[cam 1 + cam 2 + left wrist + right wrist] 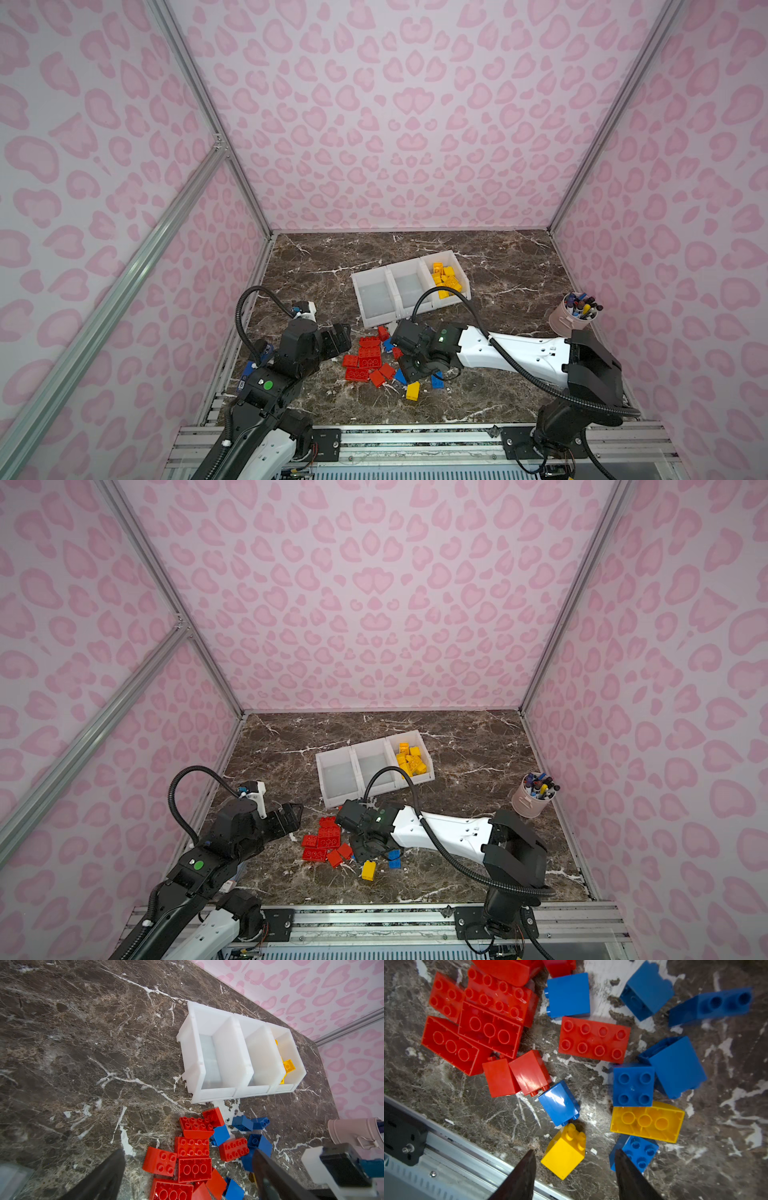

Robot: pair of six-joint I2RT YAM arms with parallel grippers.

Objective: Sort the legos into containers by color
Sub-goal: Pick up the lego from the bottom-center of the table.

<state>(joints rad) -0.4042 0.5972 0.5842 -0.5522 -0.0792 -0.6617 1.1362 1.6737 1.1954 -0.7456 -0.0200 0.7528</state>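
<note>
Right between the half-spread, empty right fingers (523, 1174) sits a small yellow brick (563, 1157) on the desk (467, 1105), tipped over, studs pointing away from them. Left fingers (270, 1174) hang wide and empty by the red pile (191, 1147), so I'd say the right arm's nearer.

No text, label, brand, number or sign can be read in any view. The studs of the bricks (593, 1040) show no lettering that can be made out in the right wrist view. The markings on the pens (582, 304) in the cup (562, 322) are too small to read in both top views.
</note>
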